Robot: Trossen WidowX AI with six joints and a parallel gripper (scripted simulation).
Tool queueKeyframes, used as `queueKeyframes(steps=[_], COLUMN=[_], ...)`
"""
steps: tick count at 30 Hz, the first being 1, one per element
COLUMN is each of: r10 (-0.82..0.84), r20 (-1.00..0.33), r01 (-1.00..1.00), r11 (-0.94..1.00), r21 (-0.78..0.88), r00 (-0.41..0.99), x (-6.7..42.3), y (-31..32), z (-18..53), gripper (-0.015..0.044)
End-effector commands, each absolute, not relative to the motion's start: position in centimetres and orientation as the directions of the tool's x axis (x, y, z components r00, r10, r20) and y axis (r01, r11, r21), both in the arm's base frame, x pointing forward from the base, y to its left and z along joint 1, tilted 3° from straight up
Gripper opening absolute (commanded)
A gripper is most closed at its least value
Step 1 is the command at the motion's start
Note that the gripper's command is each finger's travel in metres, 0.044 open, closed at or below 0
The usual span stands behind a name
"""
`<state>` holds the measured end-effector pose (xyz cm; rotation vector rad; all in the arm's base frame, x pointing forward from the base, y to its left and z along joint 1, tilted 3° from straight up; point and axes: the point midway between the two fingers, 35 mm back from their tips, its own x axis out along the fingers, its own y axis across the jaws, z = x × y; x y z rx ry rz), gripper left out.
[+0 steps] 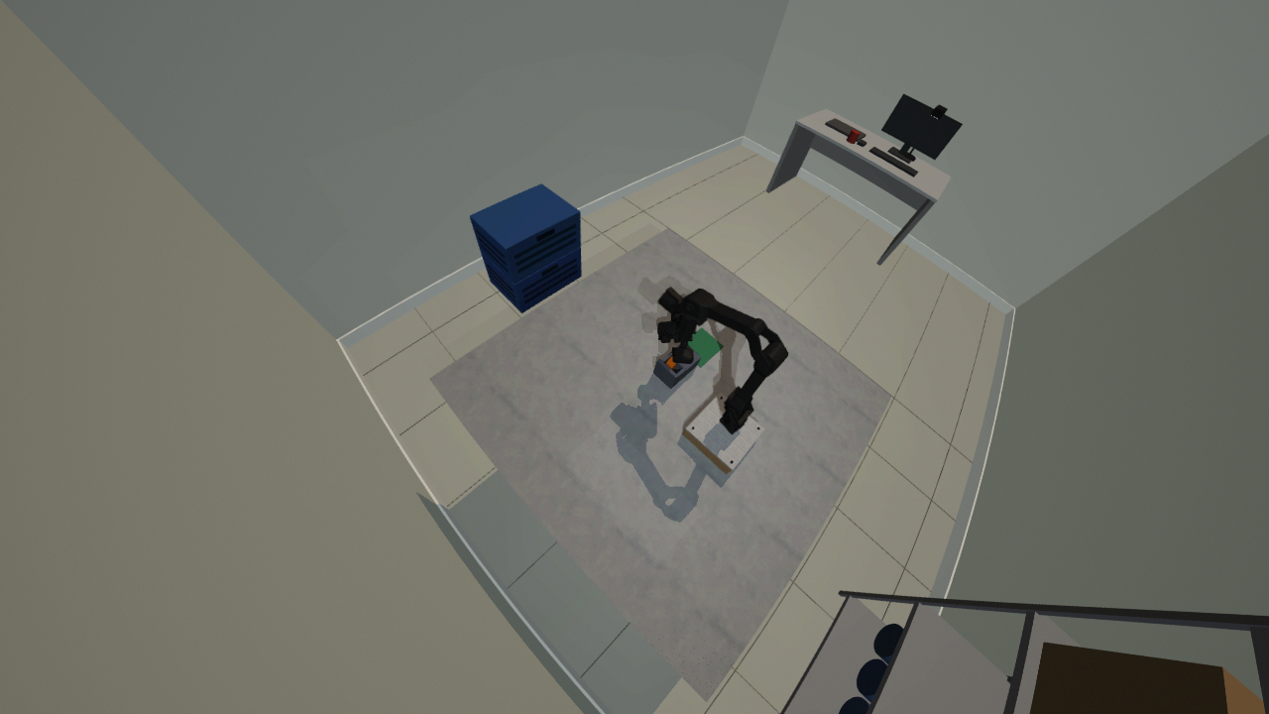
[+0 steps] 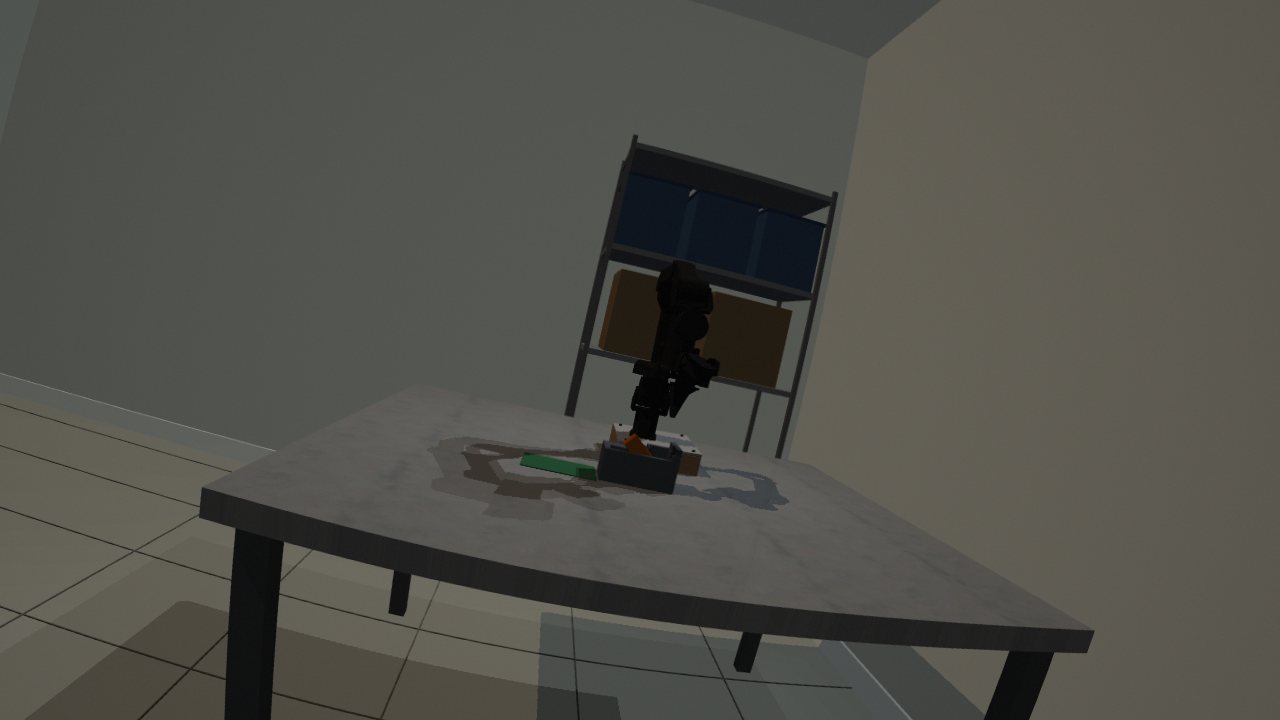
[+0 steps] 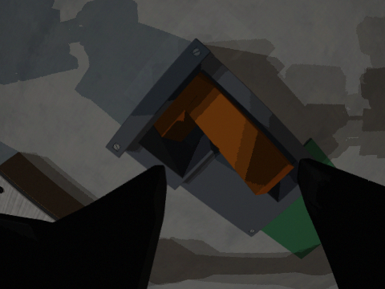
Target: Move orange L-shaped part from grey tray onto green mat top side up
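Observation:
The orange L-shaped part (image 3: 236, 140) (image 1: 684, 364) (image 2: 637, 445) lies tilted in the pocket of the grey tray (image 3: 221, 198) (image 1: 668, 379) (image 2: 637, 471). One end sticks up above the rim and its L-shaped end is down in the pocket. My gripper (image 3: 234, 172) (image 1: 674, 340) (image 2: 659, 413) is open and empty. It hangs above the tray, with its fingers apart and clear of the part. The green mat (image 3: 291, 230) (image 1: 708, 347) (image 2: 554, 464) lies flat right beside the tray.
The arm's white base plate (image 1: 720, 443) (image 2: 680, 440) sits on the table close to the tray. A blue drawer cabinet (image 1: 527, 244) and a desk with a monitor (image 1: 865, 160) stand on the floor. A shelf rack (image 2: 716, 268) stands behind the table.

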<state>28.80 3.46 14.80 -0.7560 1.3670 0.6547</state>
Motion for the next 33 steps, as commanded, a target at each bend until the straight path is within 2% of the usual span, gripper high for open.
queueKeyframes(steps=[1,4,6,33], r10=[-0.018,-0.019,-0.02,-0.02], r20=[-0.996,-0.996,-0.996,-0.996], r01=[-0.984,-0.993,-0.987,-0.987], r11=[0.155,-0.082,-0.137,-0.137], r21=[-0.09,-0.084,-0.082,-0.082], r00=[0.088,0.086,0.085,0.085], x=[29.3,29.4,29.5,29.9], y=[1.1,-0.1,-0.4,-0.5], z=[14.9,14.9,14.9,10.7], gripper=[0.028,0.028,0.028,0.028])
